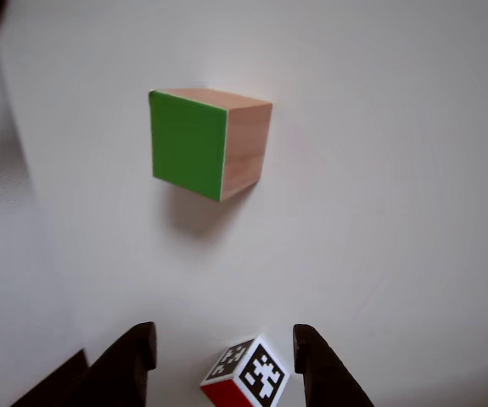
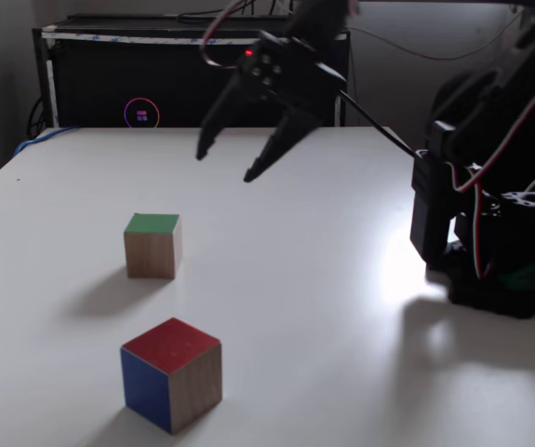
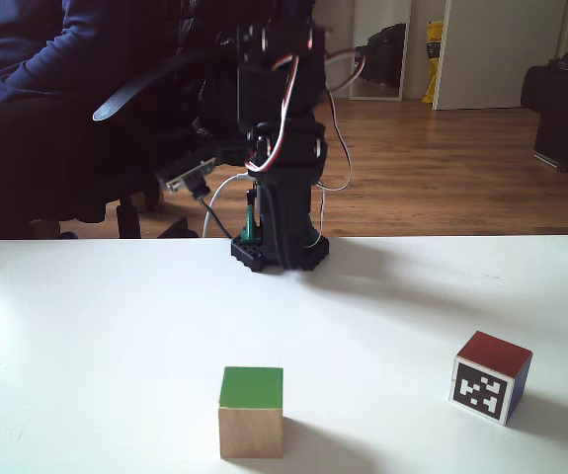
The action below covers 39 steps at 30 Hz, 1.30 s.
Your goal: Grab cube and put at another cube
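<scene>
Cube (image 2: 153, 246), wood with green top: sits untouched on the white worktop (image 2: 323, 279), well apart from the marker-patterned cube (image 2: 172, 373). Fingers (image 2: 222, 165): spread wide, empty, raised above the worktop. Step: approach. Next: descend and straddle the cube.

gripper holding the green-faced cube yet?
No. The gripper hangs open in the air, above and behind the cube, which sits alone on the table.

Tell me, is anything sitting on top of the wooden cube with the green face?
No. The wooden cube stands alone on the white table, its green top bare. The gripper hangs open in the air away from it. Its underside is hidden against the table.
</scene>
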{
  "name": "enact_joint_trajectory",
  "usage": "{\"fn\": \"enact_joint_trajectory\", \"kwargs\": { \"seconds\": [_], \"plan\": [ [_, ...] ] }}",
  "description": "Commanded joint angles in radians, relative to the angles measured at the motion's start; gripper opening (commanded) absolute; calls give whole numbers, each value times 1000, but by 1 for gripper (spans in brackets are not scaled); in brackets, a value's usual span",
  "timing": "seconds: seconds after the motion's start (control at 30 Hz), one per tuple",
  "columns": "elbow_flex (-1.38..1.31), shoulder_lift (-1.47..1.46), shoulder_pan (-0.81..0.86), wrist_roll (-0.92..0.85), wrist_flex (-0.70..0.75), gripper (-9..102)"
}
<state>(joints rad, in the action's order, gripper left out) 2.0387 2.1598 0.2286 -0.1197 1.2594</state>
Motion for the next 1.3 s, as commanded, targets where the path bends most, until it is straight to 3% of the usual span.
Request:
{"fn": "enact_joint_trajectory", "kwargs": {
  "seconds": [0.0, 0.33, 1.27],
  "plan": [
    [-164, -140, 20, -2, 34, 28],
    [-407, -483, 71, -15, 74, 34],
    [-701, -779, 78, 5, 178, 40]
  ]
}}
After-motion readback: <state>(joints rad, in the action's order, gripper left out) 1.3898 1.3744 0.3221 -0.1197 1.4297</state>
